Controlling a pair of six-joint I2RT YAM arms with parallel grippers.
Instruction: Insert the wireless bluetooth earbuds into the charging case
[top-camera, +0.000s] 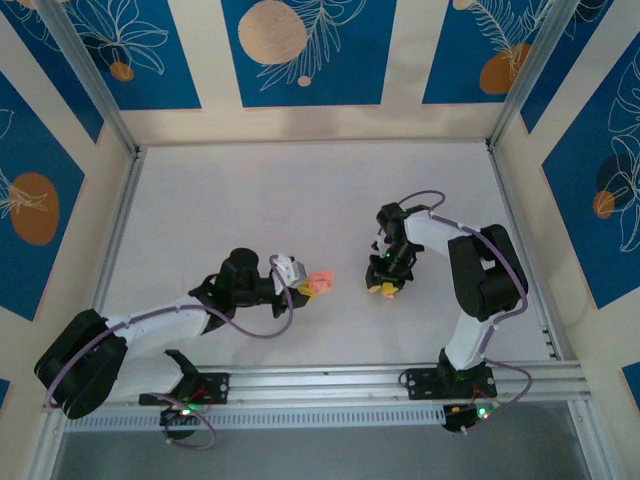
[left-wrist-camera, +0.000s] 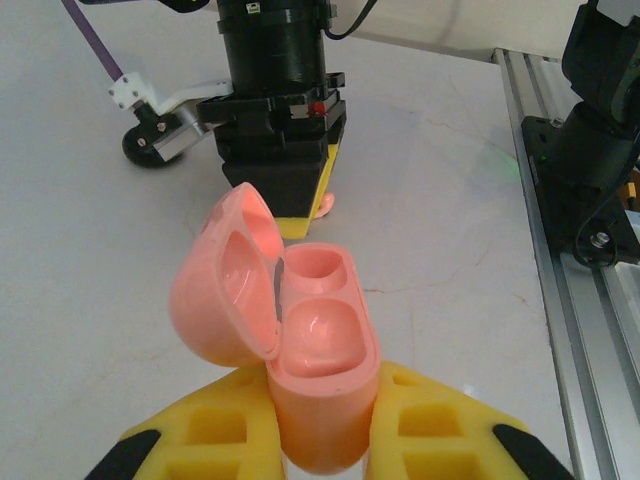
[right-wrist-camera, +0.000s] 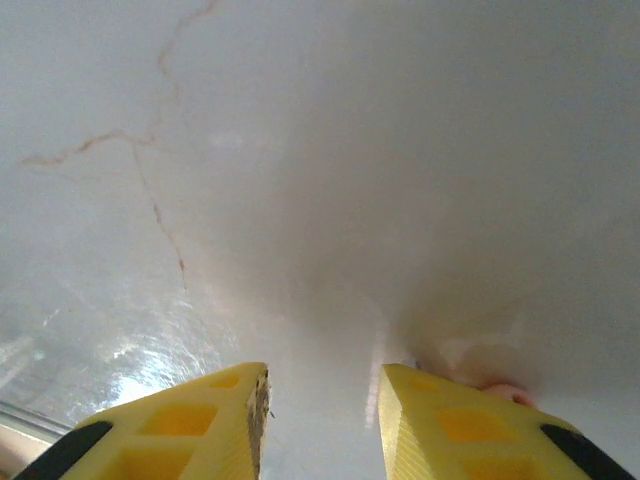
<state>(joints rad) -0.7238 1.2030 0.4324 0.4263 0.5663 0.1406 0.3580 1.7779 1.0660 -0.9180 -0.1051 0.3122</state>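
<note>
we find the charging case (left-wrist-camera: 318, 370) clamped in the left gripper (left-wrist-camera: 322, 405), whose yellow fingers are closed on its lower body from both sides. it is held a little left of the middle of the bench (top-camera: 250, 190). the lid is hinged open to the left and both wells are bare pink (neither earbud is seated). from above, the case (top-camera: 320, 283) faces the right arm across a short gap.

the right gripper (right-wrist-camera: 322, 385) points straight down with its tips at or just above the bench surface. its jaws stand a little apart, and we see only bare bench between them. a pale pink speck (right-wrist-camera: 505, 392) lies just outside one of its fingers; we take it for an earbud. where the other earbud lies we cannot tell.

judgement: the step in hand is the right arm's pick-up of the first earbud, with the case presented open. insertion has not begun. the next move calls for a fine pinch on a very small, curved piece. after that come a lift, a short carry to the case, and a descent with the bud lined up over one well and its stem turned the right way. the left arm needs only to hold the case steady, open end up.
</note>
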